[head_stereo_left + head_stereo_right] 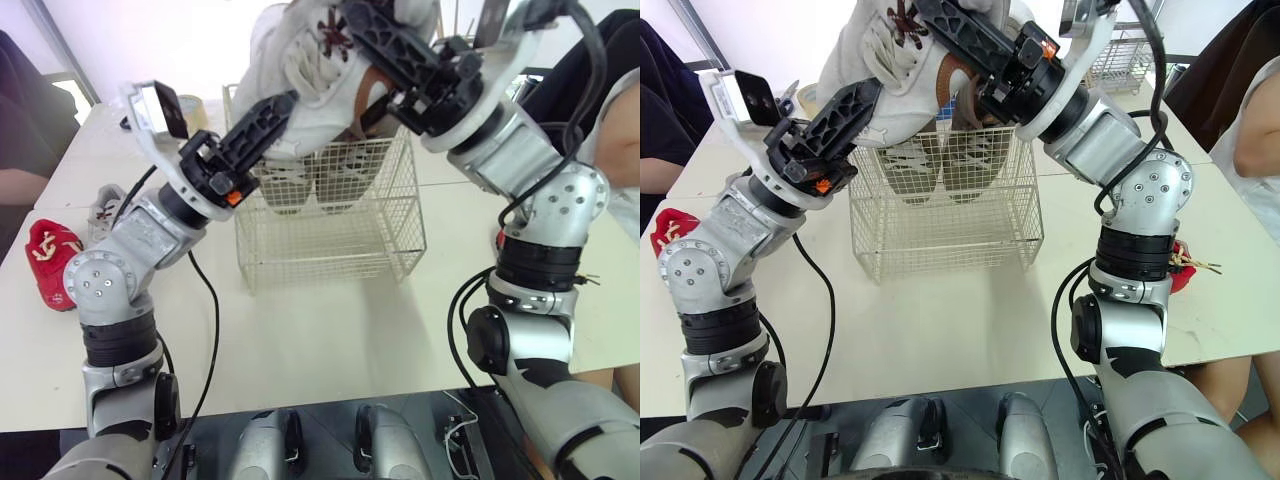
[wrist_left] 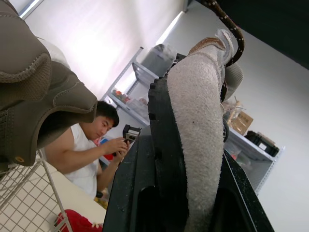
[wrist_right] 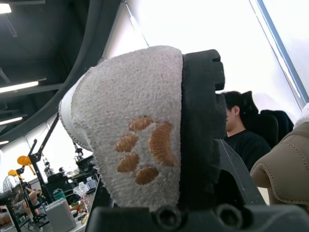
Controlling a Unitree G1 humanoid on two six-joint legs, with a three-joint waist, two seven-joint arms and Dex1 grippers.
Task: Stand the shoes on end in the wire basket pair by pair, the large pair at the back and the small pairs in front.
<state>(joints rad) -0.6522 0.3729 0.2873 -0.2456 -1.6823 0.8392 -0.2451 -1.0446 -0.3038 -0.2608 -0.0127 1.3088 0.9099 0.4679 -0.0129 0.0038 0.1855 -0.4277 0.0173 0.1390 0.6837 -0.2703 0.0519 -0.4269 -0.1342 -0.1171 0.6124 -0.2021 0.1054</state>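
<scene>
Well to the left of the wire basket [image 1: 330, 240], a small red shoe [image 1: 50, 262] with pale laces lies near the edge of the table [image 1: 330, 340]. A small grey shoe [image 1: 105, 212] lies just beyond it, nearer the basket.

Above the basket's left rim, the left gripper [image 1: 280, 110] is clamped on a small off-white shoe [image 1: 285, 55]. In the left wrist view, the shoe's ribbed black sole shows beside its fleecy, nubbly off-white upper [image 2: 198, 145].

The basket is an open-topped box of thin cream wire in a fine square grid, with straight walls. The laced uppers of the large shoes show through the mesh at its back.

Above the right rim, the right gripper [image 1: 365, 28] is closed on the same small shoe [image 1: 368, 98], which has a brown lining. In the right wrist view, the thick black sole shows beside a soft grey upper with a paw print stitched in orange. The two large shoes stand on end side by side in the back of the basket.

Flat cream tabletop stretches from the basket's front wall to the near edge. Right of the basket, past the right arm, a second red shoe [image 1: 1180, 268] lies by the table edge.
</scene>
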